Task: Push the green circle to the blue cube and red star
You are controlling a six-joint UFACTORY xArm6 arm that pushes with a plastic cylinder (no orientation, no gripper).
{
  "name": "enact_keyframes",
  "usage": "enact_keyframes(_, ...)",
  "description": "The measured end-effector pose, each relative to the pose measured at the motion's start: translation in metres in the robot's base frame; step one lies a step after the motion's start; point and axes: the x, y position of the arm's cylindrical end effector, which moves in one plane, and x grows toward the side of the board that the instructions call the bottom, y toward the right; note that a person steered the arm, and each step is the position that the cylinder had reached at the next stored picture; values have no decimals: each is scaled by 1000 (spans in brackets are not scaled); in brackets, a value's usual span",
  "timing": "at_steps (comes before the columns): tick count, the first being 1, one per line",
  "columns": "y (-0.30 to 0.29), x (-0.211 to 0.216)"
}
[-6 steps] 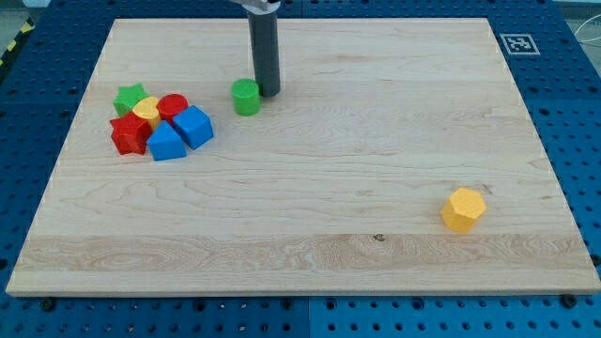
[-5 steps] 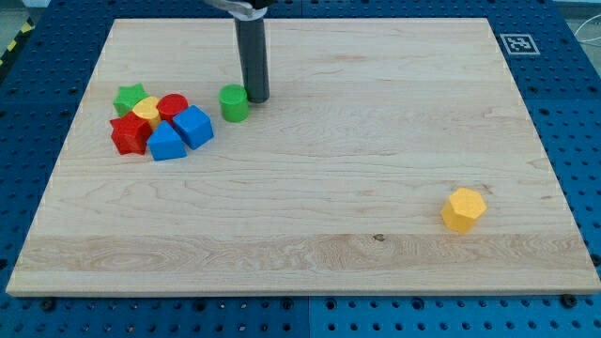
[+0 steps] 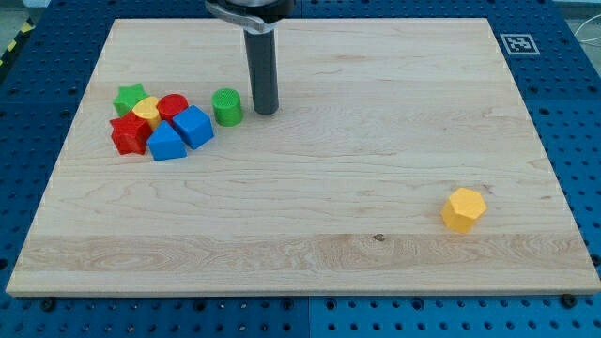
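Observation:
The green circle (image 3: 226,106) stands on the wooden board in the upper left, just right of a cluster of blocks. My tip (image 3: 266,111) is to the right of the green circle, a short gap apart from it. The blue cube (image 3: 193,126) lies at the cluster's right edge, close to the lower left of the green circle. The red star (image 3: 129,134) is at the cluster's left side.
The cluster also holds a green star (image 3: 130,98), a yellow block (image 3: 146,113), a red circle (image 3: 172,106) and a second blue block (image 3: 166,143). A yellow hexagon (image 3: 463,208) lies at the lower right. A marker tag (image 3: 517,43) sits at the top right corner.
The green circle has slid left toward the cluster. My tip pushed it left, then drew back to the right and slightly down, leaving a gap.

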Motion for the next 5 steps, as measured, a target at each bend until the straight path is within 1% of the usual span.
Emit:
enact_keyframes(3, -45, -1)
enact_keyframes(5, -56, -1)
